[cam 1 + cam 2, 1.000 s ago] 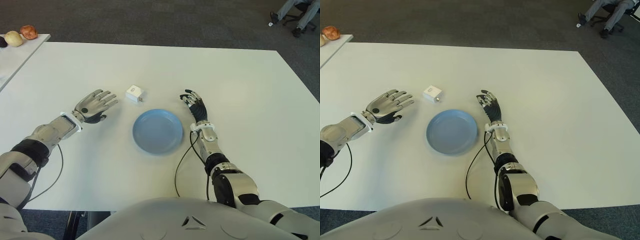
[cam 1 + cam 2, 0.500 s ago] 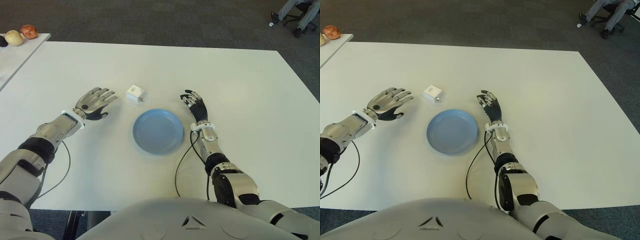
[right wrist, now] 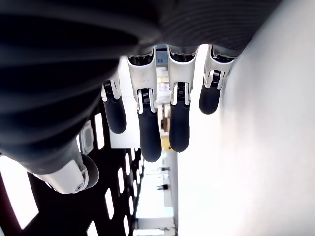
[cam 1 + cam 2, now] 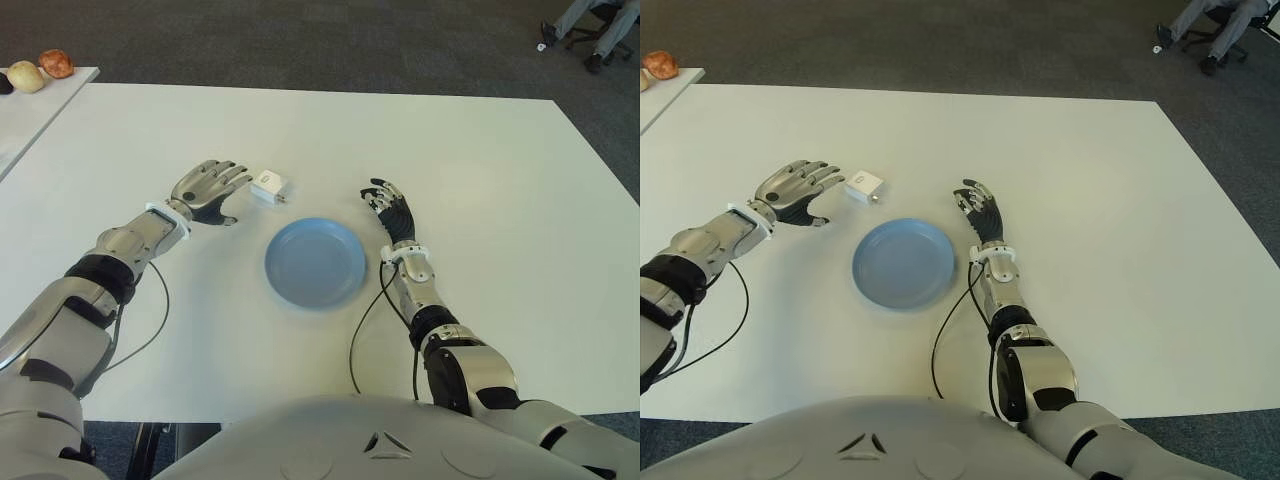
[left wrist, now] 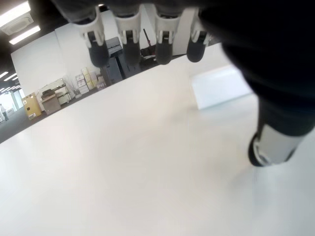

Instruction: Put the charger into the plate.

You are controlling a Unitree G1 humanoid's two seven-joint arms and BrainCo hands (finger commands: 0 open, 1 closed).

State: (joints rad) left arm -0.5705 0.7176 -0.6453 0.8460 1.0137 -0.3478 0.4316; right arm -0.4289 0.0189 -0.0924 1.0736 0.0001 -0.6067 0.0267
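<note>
Nearest the robot's body, two black cables (image 4: pixel 365 320) trail over the white table (image 4: pixel 500 180) from the right forearm, just right of the blue plate (image 4: pixel 315 262). The plate, taken here as the landmark, sits flat on the table and holds nothing.

Right hand (image 4: pixel 392 212): just to the right of the plate's far rim, palm turned toward the plate, fingers extended and slightly apart, grasping nothing. The right wrist view confirms four straight fingers (image 3: pixel 147 123) with gaps between them and the thumb set off to one side.

Left hand (image 4: pixel 208 188): to the left of the plate and a little farther from the robot than its far rim, palm down, fingers spread and reaching toward the charger; it holds nothing. In the left wrist view the four fingertips (image 5: pixel 129 46) hang side by side above the tabletop, with the thumb lower and apart from them.

Charger (image 4: pixel 269 186): a small white cube with its prongs pointing toward the plate, lying on the table just beyond the plate's far-left rim, outside the plate. It lies just beside the left fingertips; whether they touch it cannot be told.

Farther off, left of the plate and across a gap, a second white table (image 4: pixel 40 105) carries three round fruits (image 4: pixel 42 70). Beyond the table's far right corner, a seated person's legs (image 4: pixel 590 15) show on dark carpet.
</note>
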